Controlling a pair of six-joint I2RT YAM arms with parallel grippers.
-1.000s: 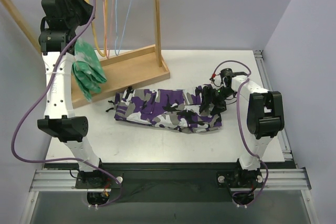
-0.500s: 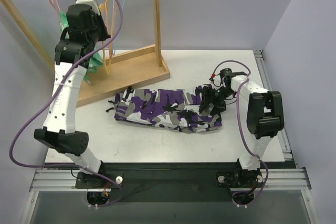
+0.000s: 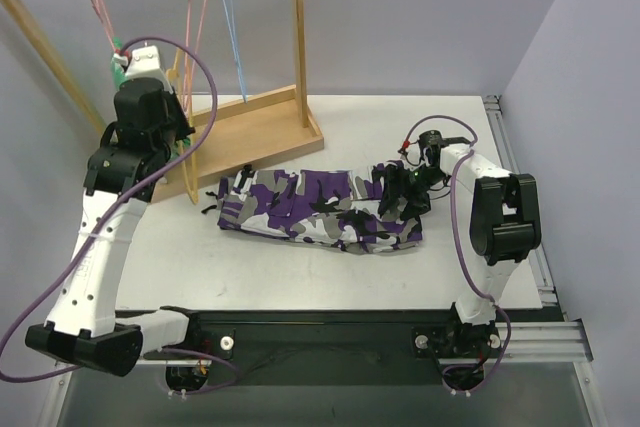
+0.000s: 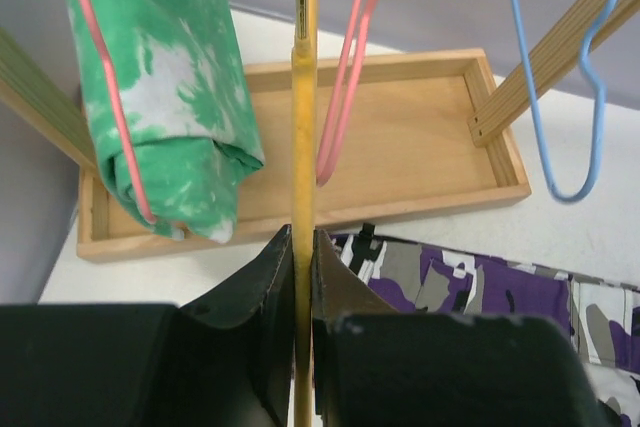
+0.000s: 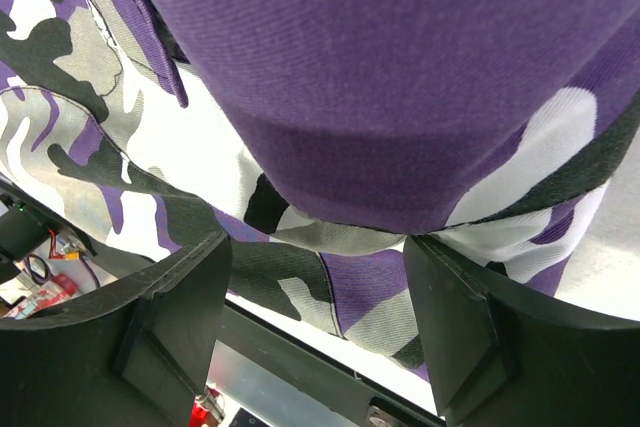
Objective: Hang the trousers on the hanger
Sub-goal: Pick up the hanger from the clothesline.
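The left pincer point(image 4: 302, 247) is clamped shut on the thin wire of the yellow hanger point(image 4: 300, 87). The wire runs upright between its 2 black fingers, close to the wooden rack point(image 4: 400, 137). Near it hang a pink hanger point(image 4: 325, 162), a green-and-white garment point(image 4: 170, 97) and a blue hanger point(image 4: 570, 197). The trousers point(image 3: 320, 209) lie folded lengthwise on the counter point(image 3: 300, 282), just in front of the rack's tray base and apart from the yellow hanger. At their right end sits the right pincer point(image 3: 408, 190), its jaws wide apart. It straddles a fold of the camouflage cloth without pinching it.
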